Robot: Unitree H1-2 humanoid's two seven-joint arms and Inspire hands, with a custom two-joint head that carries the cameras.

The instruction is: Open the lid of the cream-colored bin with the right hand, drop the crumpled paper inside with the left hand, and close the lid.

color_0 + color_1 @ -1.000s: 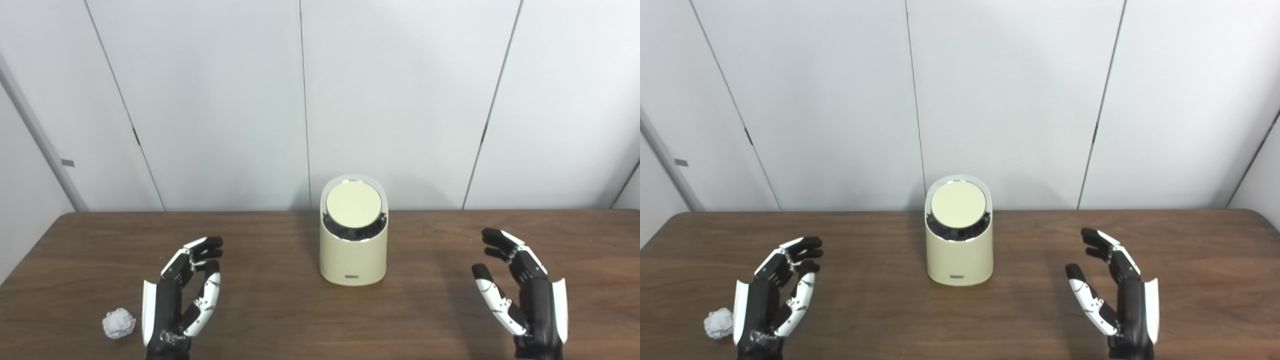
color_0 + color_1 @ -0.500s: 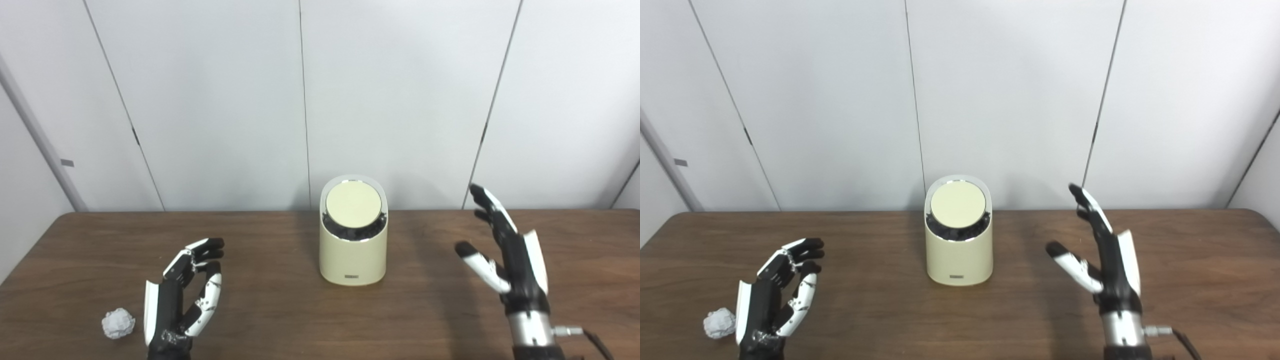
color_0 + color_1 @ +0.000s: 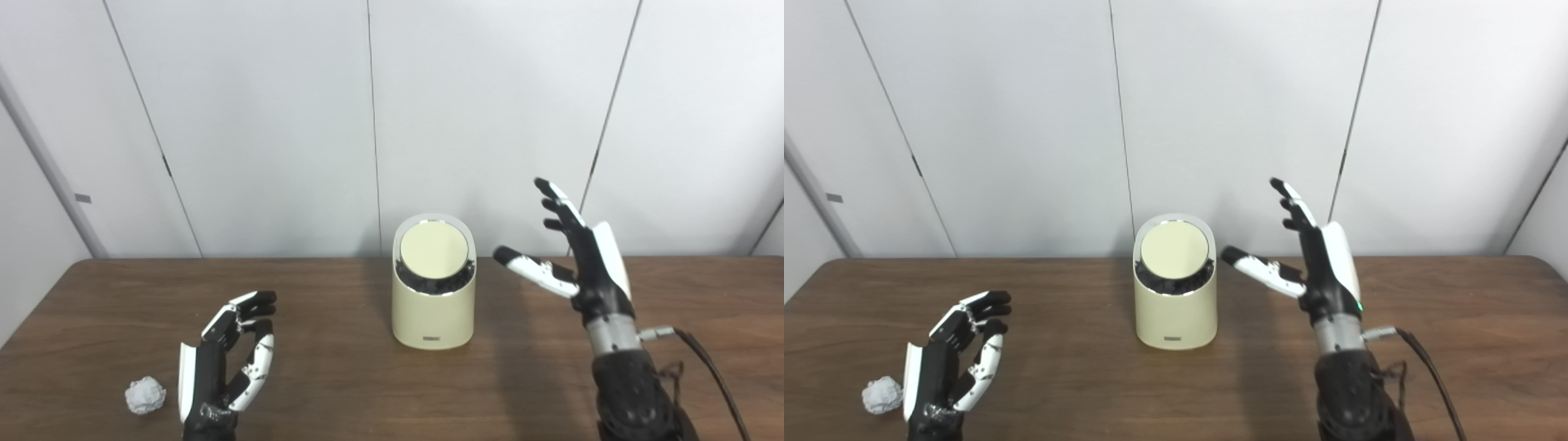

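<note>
Table (image 3: 343, 392) of dark brown wood fills the lower half of the view, under pale grey wall panels. At its centre stands the cream-coloured cylindrical bin (image 3: 433, 312), its round slanted lid (image 3: 433, 250) shut. The black-and-white right hand (image 3: 582, 257) is raised at the bin's three o'clock, near it but apart, with its fingers (image 3: 554, 205) spread wide and thumb pointing toward the lid, holding nothing. The black-and-white left hand (image 3: 223, 361) hovers low at the bin's eight o'clock, fingers loosely curled but apart, empty. The small crumpled white paper ball (image 3: 145, 395) lies on the table just beside that hand, at its nine o'clock. The step in hand looks like the reach for the lid; next, the right hand would need to bring its fingertips onto the lid and tip it open.
</note>
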